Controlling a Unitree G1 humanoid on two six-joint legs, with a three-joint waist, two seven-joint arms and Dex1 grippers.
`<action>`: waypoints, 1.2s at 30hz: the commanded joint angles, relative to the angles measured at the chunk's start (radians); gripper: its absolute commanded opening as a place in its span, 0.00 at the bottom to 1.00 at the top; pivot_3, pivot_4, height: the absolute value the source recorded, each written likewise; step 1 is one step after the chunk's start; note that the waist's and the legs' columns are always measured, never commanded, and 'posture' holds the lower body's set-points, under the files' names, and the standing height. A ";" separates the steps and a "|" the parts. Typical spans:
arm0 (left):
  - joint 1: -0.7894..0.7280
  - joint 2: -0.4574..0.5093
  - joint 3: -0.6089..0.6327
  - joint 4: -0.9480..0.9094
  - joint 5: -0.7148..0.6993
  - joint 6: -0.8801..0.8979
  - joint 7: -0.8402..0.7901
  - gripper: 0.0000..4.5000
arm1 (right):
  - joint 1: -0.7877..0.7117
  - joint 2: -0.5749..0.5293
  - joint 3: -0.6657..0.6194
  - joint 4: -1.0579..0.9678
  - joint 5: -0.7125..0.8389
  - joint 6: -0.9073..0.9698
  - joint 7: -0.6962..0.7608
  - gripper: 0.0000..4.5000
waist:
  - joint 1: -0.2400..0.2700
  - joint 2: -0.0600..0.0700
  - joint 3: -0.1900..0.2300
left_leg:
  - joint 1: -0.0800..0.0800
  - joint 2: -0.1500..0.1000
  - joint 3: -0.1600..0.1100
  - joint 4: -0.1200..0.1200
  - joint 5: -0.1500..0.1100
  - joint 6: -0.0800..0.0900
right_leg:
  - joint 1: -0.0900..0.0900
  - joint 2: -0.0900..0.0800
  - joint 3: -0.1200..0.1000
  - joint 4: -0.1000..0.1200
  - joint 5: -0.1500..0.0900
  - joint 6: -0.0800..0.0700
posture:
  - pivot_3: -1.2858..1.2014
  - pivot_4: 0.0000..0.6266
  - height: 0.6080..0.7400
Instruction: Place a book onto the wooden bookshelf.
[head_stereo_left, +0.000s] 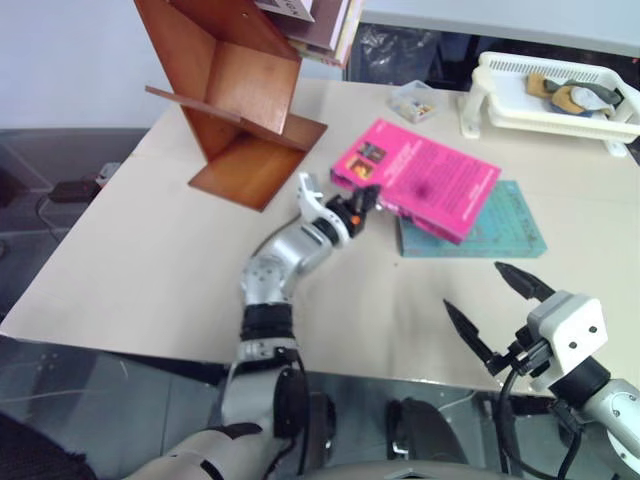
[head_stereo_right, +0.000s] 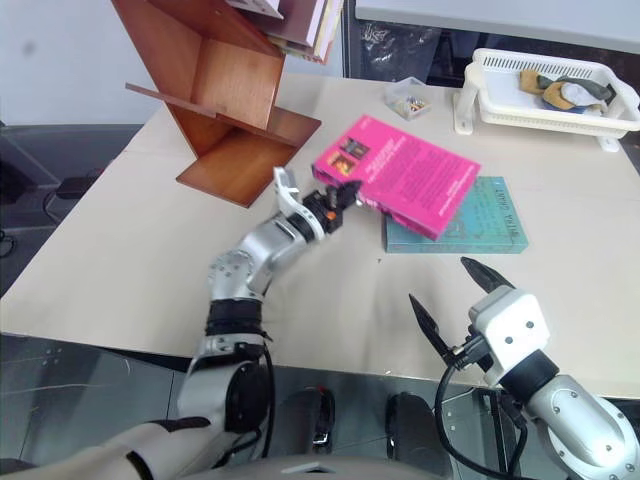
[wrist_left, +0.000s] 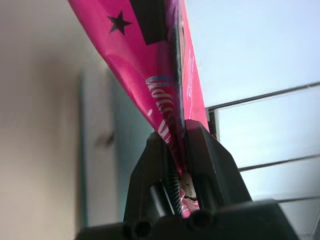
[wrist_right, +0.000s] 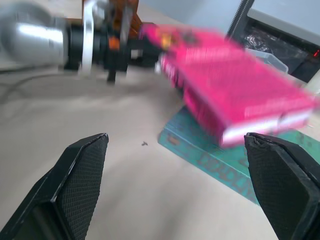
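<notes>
The thick pink book (head_stereo_left: 425, 180) is held in the air partly over a teal book, tilted. My left gripper (head_stereo_left: 365, 200) is shut on its near left corner; in the left wrist view its black fingers (wrist_left: 200, 155) pinch the pink cover and pages. The wooden bookshelf (head_stereo_left: 235, 100), reddish-brown with slanted panels, stands at the back left of the table, just left of the gripped corner. My right gripper (head_stereo_left: 472, 287) hovers open near the table's front right edge with nothing between its fingers, pointing toward the book (wrist_right: 235, 95).
A thin teal book (head_stereo_left: 500, 230) lies flat under the pink one. A white plastic tray (head_stereo_left: 550, 95) holding small items stands at the back right, with a small clear box (head_stereo_left: 415, 100) beside it. Other books (head_stereo_left: 320, 20) rest on top of the shelf.
</notes>
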 joint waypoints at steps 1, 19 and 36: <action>-0.058 0.090 -0.005 -0.044 0.029 0.040 -0.133 0.01 | -0.050 0.038 0.017 0.013 -0.030 0.009 0.041 1.00 | 0.000 0.000 0.000 | 0.000 0.000 0.000 0.000 0.000 0.000 | 0.000 0.000 0.000 0.000 0.000 0.000 | 0.52 0.24 1.00; -0.321 0.707 -0.355 0.017 0.978 -1.027 -1.355 0.01 | -0.229 0.147 0.036 0.147 -0.093 0.030 0.216 1.00 | -0.004 0.002 0.002 | -0.013 0.001 0.001 0.000 0.000 0.000 | -0.013 -0.002 0.003 -0.001 0.003 -0.004 | 0.52 0.24 1.00; -0.584 1.047 -0.376 0.100 1.270 -1.293 -1.505 0.01 | -0.451 0.192 0.067 0.339 -0.077 0.009 0.395 1.00 | 0.000 0.002 0.007 | -0.012 0.002 0.000 0.004 0.000 0.001 | -0.010 0.003 -0.002 0.001 0.001 0.002 | 0.52 0.24 1.00</action>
